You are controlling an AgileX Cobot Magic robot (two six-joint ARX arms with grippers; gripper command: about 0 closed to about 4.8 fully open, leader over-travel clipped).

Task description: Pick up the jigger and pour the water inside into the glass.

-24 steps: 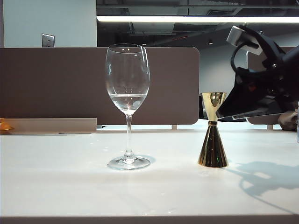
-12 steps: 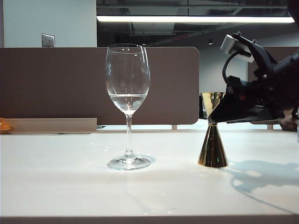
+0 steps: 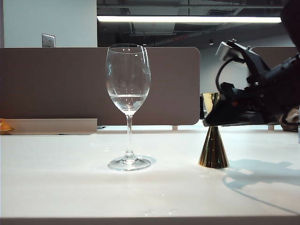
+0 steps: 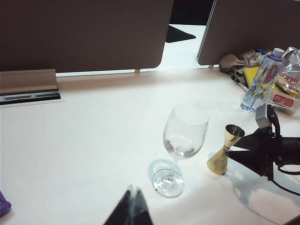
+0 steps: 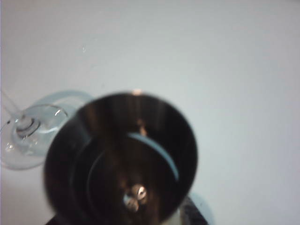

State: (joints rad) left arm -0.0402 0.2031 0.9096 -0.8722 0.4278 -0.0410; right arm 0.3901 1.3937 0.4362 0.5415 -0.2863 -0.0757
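The right gripper (image 3: 209, 117) has moved slightly leftward in the exterior view and now sits at the waist of the jigger (image 3: 213, 140), where a second ago it was already beside the cup, just to the right. Its jaws look spread around the narrow neck, but whether they touch the metal yet I cannot tell. The jigger stands upright on the white table (image 3: 61, 183), near the glass (image 3: 128, 105) and on the right-arm side of it. From the right wrist view the jigger's cup (image 5: 122, 159) fills the frame from above, dark and blurred, with the foot of the glass (image 5: 28, 129) just beside it.

The risk here is a nudge: a fingertip catching the cup before the jaws close could tip the top-heavy measure and spill it, and a knock towards the thin-stemmed glass could topple that too.

The glass holds a shallow pool of water (image 3: 128, 99) low in its bowl. How much is in the jigger is not readable.

The left gripper (image 4: 132, 209) hovers high above the table, jaws together and holding nothing
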